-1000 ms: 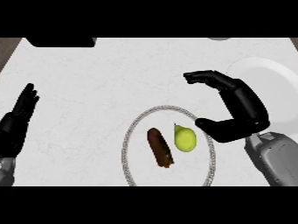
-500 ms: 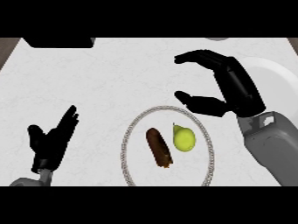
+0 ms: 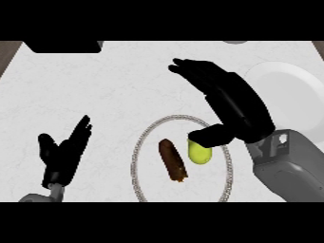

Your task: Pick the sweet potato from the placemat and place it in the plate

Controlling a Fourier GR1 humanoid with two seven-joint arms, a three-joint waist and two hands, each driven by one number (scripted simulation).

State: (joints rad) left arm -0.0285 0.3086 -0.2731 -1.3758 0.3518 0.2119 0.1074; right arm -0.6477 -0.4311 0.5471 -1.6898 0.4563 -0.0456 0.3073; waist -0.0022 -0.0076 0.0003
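Partly, right hand (image 3: 229, 102) thumb hides green fruit (image 3: 200, 153), plate (image 3: 301, 97) cut off

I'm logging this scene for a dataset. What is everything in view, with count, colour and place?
sweet potato: one, brown, on the placemat, left of the yellow-green fruit
yellow-green fruit: one, on the placemat, partly under the right thumb
placemat: one, round, pale with grey rim, lower centre
plate: one, white, right side
counter: one, white marbled
dark object: one, black, upper left edge
left hand: one, black, open, lower left
right hand: one, black, open, above the placemat
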